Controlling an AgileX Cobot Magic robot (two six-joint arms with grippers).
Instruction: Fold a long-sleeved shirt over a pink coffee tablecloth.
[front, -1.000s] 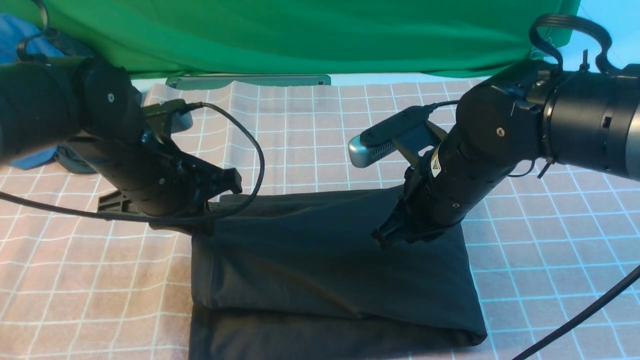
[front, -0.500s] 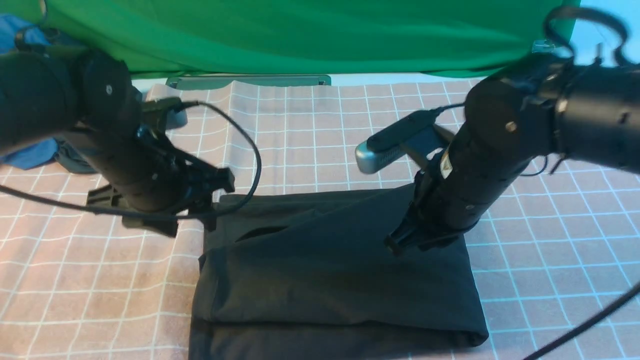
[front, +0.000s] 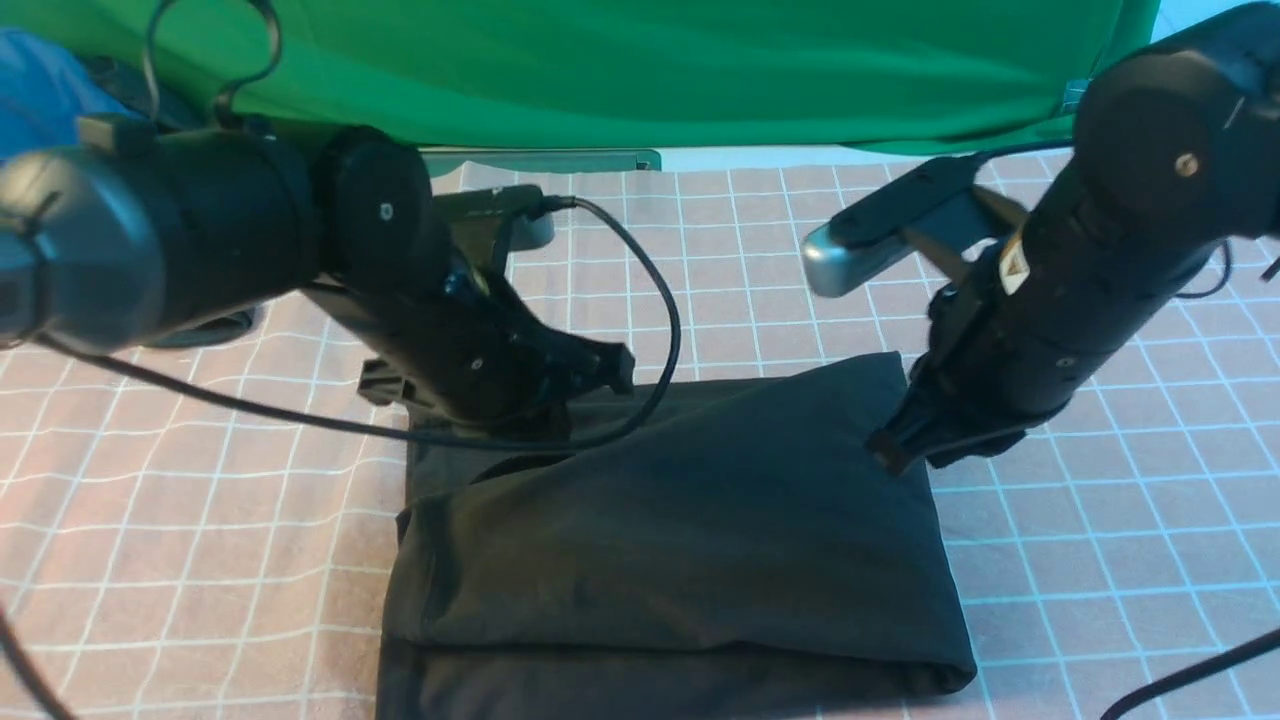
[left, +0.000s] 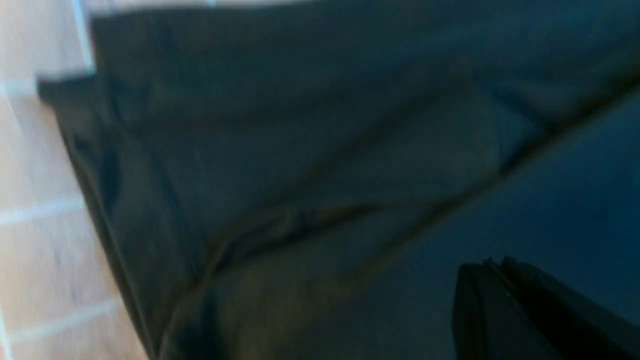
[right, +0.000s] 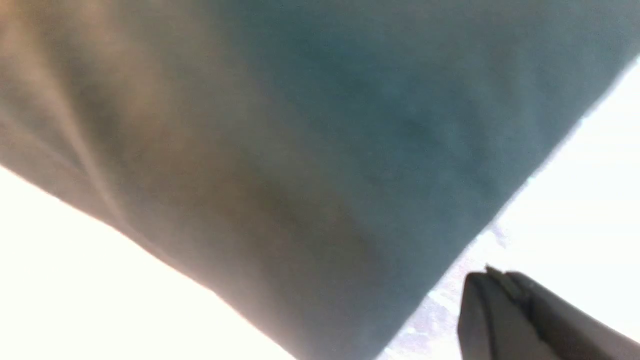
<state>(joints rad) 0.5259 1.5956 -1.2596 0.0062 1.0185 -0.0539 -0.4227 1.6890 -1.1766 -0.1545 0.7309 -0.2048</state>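
Left tool (front: 615, 368) and right tool (front: 885, 450) are both closed, holding nothing. Only the wrist views show the fingertips pressed together: left tool (left: 492, 270) above dark fabric, right tool (right: 487, 280) past the fabric's edge. The front view alone shows most of the large black soft-knit long-sleeved shirt (front: 670, 540), folded into a thick rectangle at 6 o'clock on the dusty pink, white-gridded tablecloth (front: 1100, 520), its folded edge nearest the camera.
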